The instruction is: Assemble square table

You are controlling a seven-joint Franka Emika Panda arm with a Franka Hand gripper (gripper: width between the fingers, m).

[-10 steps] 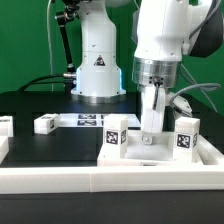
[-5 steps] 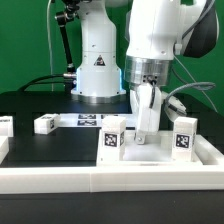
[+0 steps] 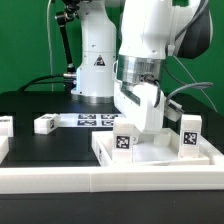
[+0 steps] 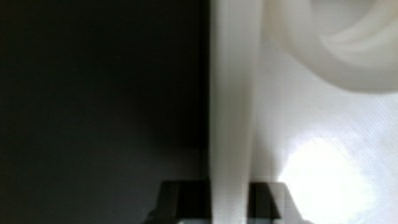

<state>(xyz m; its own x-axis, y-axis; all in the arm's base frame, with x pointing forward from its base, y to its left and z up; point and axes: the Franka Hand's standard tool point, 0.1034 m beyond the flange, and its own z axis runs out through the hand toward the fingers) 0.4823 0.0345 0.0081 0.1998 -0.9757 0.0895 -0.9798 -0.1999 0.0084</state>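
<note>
**Closed gripper crowds the tabletop's legs**

A loose leg (image 3: 45, 124) lies near the worktop's left edge (on its side). Toward the front right corner sits the tabletop (image 3: 160, 157), with a left upright leg (image 3: 124, 138) and a right upright leg (image 3: 188, 133). The gripper (image 3: 151, 128), jaws pinched on the tabletop's rim, tilts between them. A twist could topple the nearer leg or skid the slab.

The white square tabletop (image 3: 160, 153) is seen lying flat, low on the exterior view's right, its rimmed face turned upward. Two short white blocky legs are seen upright on it: the left leg (image 3: 124, 138) near the slab's left end and the right leg (image 3: 189, 133) near its right end, each with a black-and-white tag facing the camera. Well apart, on the exterior view's left, a loose leg (image 3: 45, 124) is found lying on its side, and an edge leg (image 3: 5, 125) is partly cut off by the picture's border.
</note>
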